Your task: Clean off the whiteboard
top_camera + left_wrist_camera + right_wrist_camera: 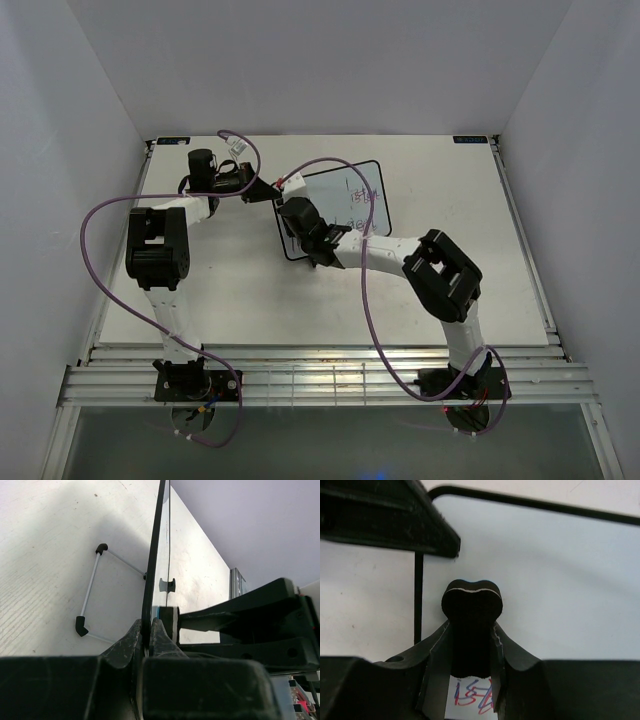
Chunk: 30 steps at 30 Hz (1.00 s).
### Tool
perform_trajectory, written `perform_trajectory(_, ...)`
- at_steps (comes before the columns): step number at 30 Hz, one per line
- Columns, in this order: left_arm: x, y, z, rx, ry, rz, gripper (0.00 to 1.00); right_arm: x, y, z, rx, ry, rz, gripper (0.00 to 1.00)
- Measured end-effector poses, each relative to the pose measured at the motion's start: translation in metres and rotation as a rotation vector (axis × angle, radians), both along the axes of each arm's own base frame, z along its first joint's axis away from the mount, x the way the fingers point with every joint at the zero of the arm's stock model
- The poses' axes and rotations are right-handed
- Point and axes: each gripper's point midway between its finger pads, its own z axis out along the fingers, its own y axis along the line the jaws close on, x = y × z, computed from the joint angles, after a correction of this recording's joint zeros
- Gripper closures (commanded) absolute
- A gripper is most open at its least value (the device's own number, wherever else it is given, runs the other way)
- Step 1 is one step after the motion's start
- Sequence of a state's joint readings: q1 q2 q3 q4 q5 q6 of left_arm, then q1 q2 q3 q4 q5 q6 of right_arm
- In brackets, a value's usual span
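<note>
Whiteboard (345,195) propped on wire stand, mid-desk (200,290) toward far edge. Left pincer (149,632) clamped on its frame edge: brace firmly. Right pincer (471,630) grips eraser (471,605) against board face. You sweep flat, even pressure, over red-blue writing (470,696).

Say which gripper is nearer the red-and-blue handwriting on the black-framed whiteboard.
Right. The right gripper holds a black eraser beside the handwriting; the left gripper clamps the edge of the whiteboard, farther away.

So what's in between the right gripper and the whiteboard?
A small black eraser, pinched in the right gripper, sits between it and the whiteboard. The right wrist view shows it best.
</note>
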State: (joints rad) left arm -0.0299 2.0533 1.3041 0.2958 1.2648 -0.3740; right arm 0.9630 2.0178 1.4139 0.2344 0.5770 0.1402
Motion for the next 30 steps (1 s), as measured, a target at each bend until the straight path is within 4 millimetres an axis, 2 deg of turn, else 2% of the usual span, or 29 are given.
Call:
perform_trajectory(6,0.0,-0.001,0.0,0.0,-0.002,-0.001,1.0,-0.01,-0.011,-0.013,-0.003,0.037,0.016,0.92)
perform_trajectory(10,0.0,-0.002,0.001,0.003,-0.009,-0.001,1.0,-0.002,-0.031,-0.012,0.011,0.064,0.006,0.92)
perform_trajectory(13,0.0,-0.004,0.001,0.005,-0.011,0.0,1.0,0.016,-0.062,-0.007,0.031,0.081,-0.038,0.92)
perform_trajectory(18,0.0,-0.005,0.002,0.007,-0.014,0.001,1.0,0.049,-0.133,0.0,0.062,0.089,-0.153,0.92)
perform_trajectory(23,0.0,-0.005,0.001,0.008,-0.011,0.0,1.0,0.056,-0.207,-0.017,0.091,0.111,-0.27,0.92)
perform_trajectory(25,0.0,-0.005,0.001,0.009,-0.008,0.002,1.0,0.058,-0.22,-0.023,0.098,0.116,-0.284,0.92)
perform_trajectory(30,-0.001,-0.005,0.0,0.012,-0.007,0.002,1.0,0.057,-0.218,-0.022,0.119,0.108,-0.261,0.92)
